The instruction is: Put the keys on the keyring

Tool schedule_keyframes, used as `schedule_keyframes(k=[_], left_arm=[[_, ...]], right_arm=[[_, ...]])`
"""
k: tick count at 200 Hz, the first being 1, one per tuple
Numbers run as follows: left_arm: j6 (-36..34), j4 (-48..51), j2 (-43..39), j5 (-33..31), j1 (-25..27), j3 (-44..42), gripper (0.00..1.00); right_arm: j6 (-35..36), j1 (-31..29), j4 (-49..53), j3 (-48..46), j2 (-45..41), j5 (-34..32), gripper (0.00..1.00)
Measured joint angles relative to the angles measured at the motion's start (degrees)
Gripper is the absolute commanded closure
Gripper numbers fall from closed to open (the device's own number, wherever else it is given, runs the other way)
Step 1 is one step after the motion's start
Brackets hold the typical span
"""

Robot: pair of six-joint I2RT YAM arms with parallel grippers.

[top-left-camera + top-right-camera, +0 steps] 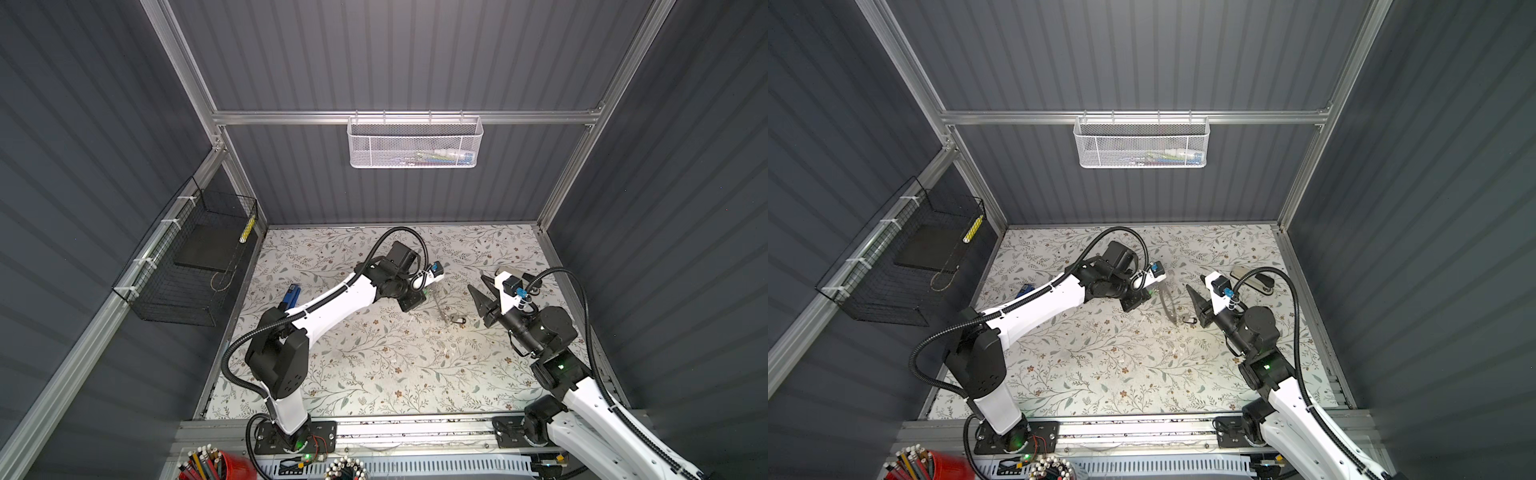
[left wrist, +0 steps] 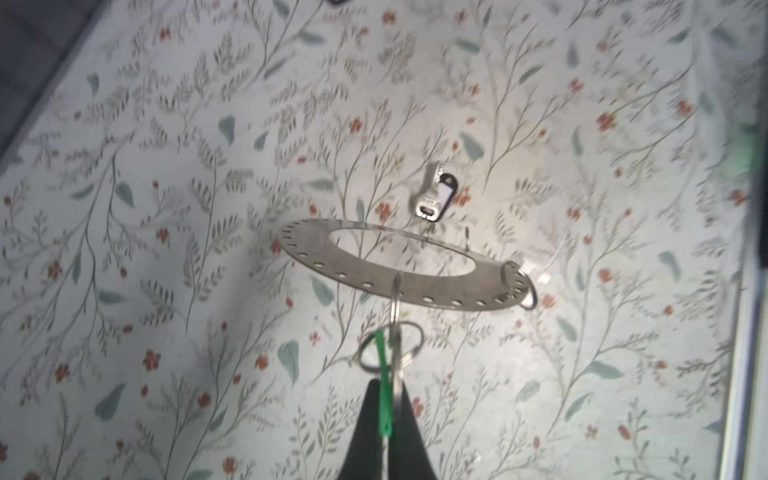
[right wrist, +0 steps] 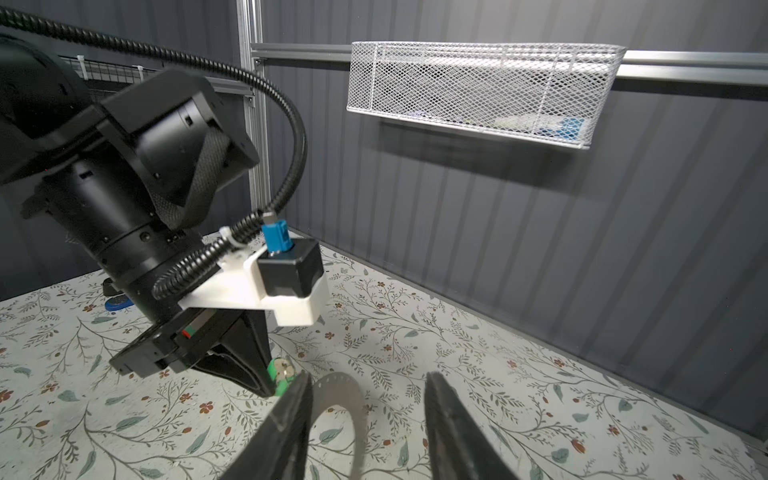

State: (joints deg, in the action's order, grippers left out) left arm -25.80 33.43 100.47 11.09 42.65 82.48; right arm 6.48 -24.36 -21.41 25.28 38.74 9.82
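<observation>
My left gripper (image 2: 388, 382) is shut on the green tag (image 2: 384, 399). The tag's split ring hooks through a rim hole of the flat grey keyring (image 2: 407, 266), which hangs tilted over the table. In both top views this gripper (image 1: 424, 293) (image 1: 1149, 291) holds the keyring (image 1: 440, 307) (image 1: 1167, 307) edge-on. The black tag with the silver key (image 2: 436, 195) (image 1: 457, 321) lies by the keyring's far rim; whether it is attached I cannot tell. My right gripper (image 3: 368, 384) (image 1: 478, 287) (image 1: 1196, 293) is open just to the right, nothing held. In its wrist view the keyring (image 3: 345, 395) and green tag (image 3: 276, 370) show.
A blue stapler (image 1: 291, 295) lies beside the left arm. A black and grey tool (image 1: 1252, 278) lies at the back right. A white mesh basket (image 1: 415, 141) hangs on the back wall and a black wire basket (image 1: 187, 266) on the left. Pencil cups (image 1: 212, 465) stand in front.
</observation>
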Motion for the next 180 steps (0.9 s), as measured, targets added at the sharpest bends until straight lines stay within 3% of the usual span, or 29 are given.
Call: schedule_keyframes(k=[84,149,180], left_arm=[[-6.12,5.84,-1.07,-15.67,-1.03,-11.37,1.0],[-7.23,8.87,-1.07,-21.75,-2.54,-14.69,1.0],[-6.78,9.64,-1.14,-24.26,-3.21,-15.06,0.89]], right_arm=[[-1.55,0.66,-1.77,-2.27,5.79,0.44,0.52],[-1.95,2.19,-3.96,-3.06,10.03,3.02,0.48],[-2.21,4.44,-3.98,-3.1,10.86,3.48,0.47]])
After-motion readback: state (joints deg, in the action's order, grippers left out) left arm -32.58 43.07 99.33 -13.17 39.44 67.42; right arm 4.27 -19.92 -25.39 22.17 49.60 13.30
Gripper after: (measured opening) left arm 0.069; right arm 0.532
